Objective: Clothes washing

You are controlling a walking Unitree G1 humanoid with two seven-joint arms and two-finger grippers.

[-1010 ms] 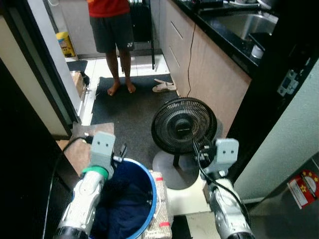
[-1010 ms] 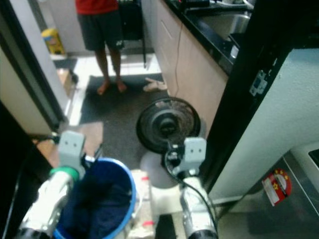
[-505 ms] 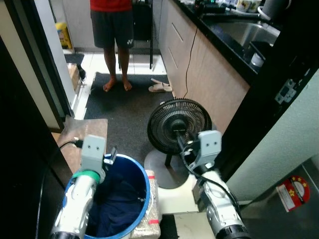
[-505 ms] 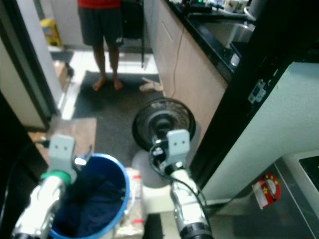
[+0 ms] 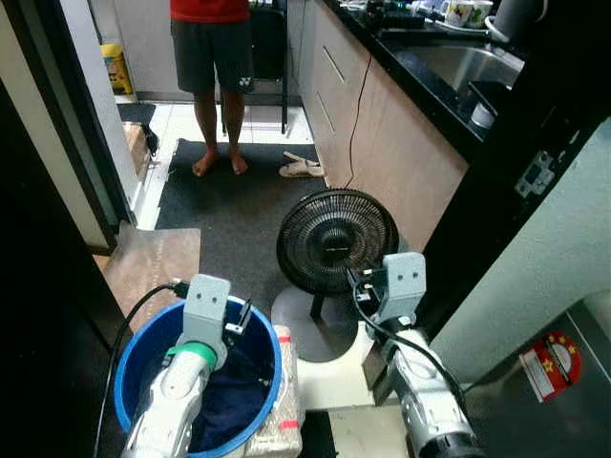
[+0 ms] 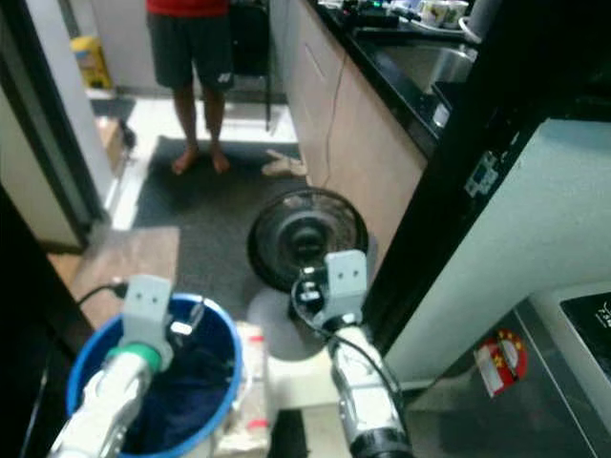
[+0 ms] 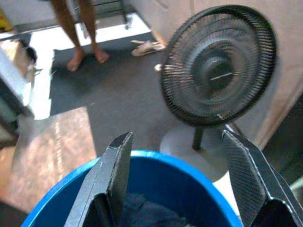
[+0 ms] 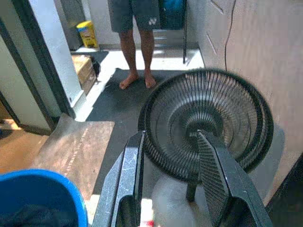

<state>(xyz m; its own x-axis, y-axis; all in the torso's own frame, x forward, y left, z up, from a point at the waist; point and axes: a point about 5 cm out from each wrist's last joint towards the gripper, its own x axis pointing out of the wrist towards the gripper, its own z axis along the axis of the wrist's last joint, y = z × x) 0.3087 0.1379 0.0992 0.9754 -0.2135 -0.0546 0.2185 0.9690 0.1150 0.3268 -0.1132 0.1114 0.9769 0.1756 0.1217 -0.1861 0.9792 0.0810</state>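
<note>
Right wrist view: logo-marked shorts [image 8: 137,12]

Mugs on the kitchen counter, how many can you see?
2 at least: two mugs side by side at the counter's far end, beyond the sink. The black door frame may hide others.

Two silver arms. Left arm [image 5: 177,401]: green band at wrist, grey boxy camera block with two screw dots, black cable looping off side. Right arm [image 5: 425,405]: same grey block, black cable bundle along top. Fingers [image 7: 116,177] long, black, flat, cross-hatch-textured pads [image 8: 210,177].
</note>
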